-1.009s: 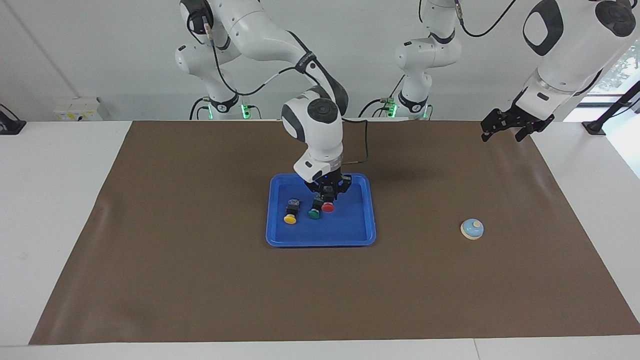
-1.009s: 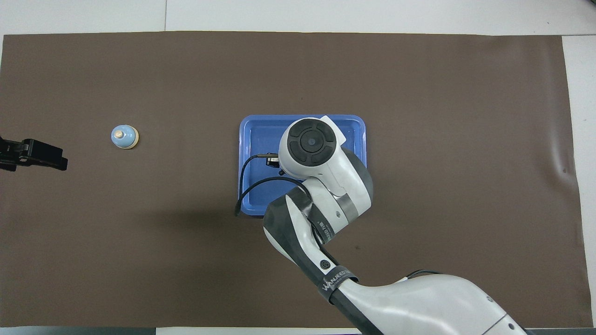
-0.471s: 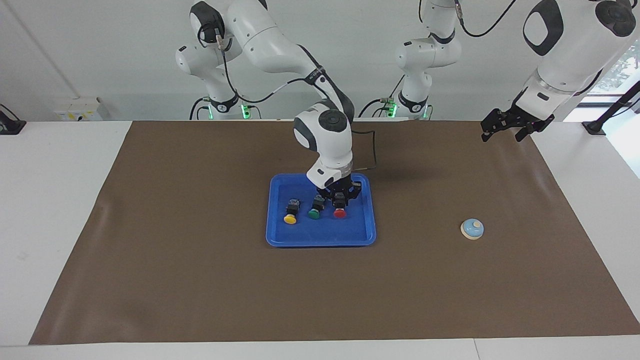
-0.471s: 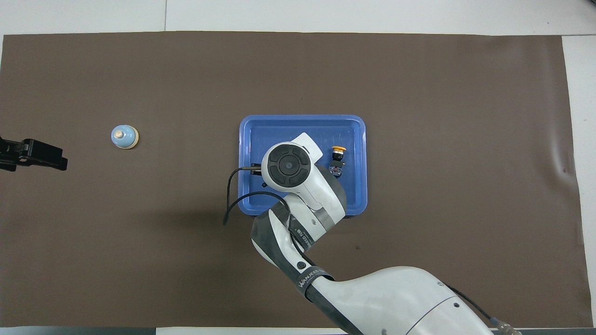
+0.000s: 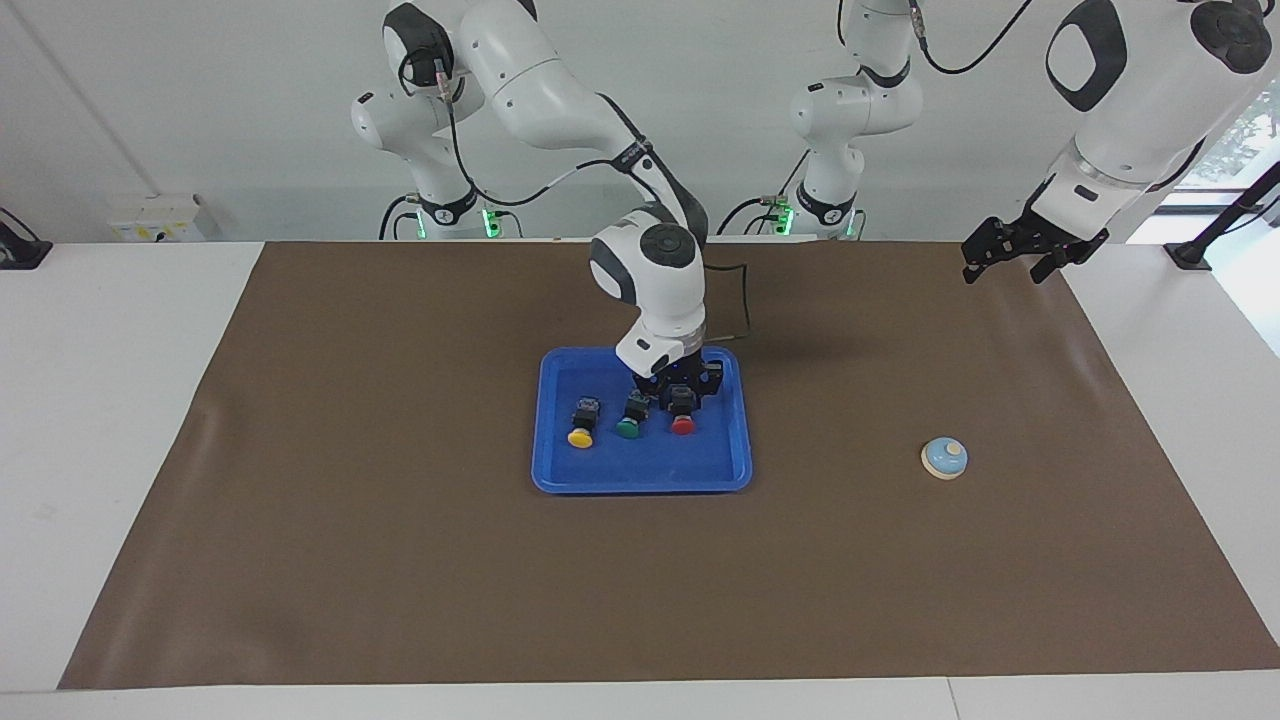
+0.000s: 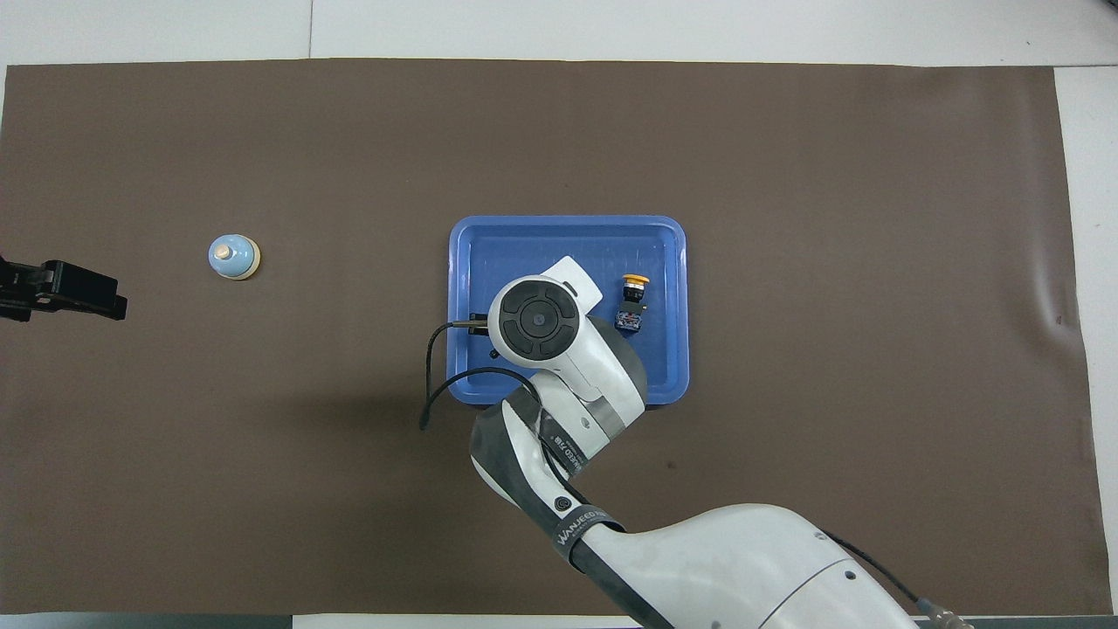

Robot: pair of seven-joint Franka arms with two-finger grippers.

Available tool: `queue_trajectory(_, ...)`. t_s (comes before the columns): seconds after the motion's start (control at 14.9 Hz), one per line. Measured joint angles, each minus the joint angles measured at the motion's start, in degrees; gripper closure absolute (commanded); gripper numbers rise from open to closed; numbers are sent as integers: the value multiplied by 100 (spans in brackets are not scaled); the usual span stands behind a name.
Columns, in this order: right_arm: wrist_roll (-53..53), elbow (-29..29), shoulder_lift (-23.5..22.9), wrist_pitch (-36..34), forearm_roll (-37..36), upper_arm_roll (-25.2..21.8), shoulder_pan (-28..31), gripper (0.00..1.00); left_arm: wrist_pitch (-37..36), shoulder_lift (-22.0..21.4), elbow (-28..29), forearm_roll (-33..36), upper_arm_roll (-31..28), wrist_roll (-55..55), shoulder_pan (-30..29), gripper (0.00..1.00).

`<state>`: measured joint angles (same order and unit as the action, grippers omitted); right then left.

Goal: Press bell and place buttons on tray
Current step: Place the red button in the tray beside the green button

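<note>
We see the right pincer [image 5: 683, 397] low inside the tray [image 5: 640, 478], directly over the black body of the red button [image 5: 683, 424]. This button lies on the tray floor with its cap pointing away from the robots, so its long axis runs from the robots outward. We cannot tell from the pictures whether the fingers are clamped on the body or already apart from it.

The green button [image 5: 627, 427] is just beside the red one, and the yellow button [image 5: 580, 436] is a little more toward the right arm's end. All three lie in one row in the tray, with the same direction. In the overhead view the right arm hides the red and green ones.

The right arm reaches from its base to the middle of the table, with the wrist turned straight down.

The bell [image 5: 944, 458] stands on the brown mat [image 5: 400, 560], well apart from the tray, toward the left arm's end. The left pincer [image 5: 1015, 255] waits in the air with its fingers apart; it is the closer one to the bell. We judge that a bell press, if not done yet, belongs to this arm.
</note>
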<state>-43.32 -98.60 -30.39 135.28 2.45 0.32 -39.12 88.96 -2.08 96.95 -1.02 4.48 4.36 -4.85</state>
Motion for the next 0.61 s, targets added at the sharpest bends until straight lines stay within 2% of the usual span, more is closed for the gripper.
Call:
queue_trajectory(0.27, -5, 169, 206, -621, 1, -62, 133, 0, 0, 0, 0, 0, 0, 0, 0, 0)
queue_trajectory(0.61, 8, 285, 894, -1438, 1, -81, 751, 0, 0, 0, 0, 0, 0, 0, 0, 0)
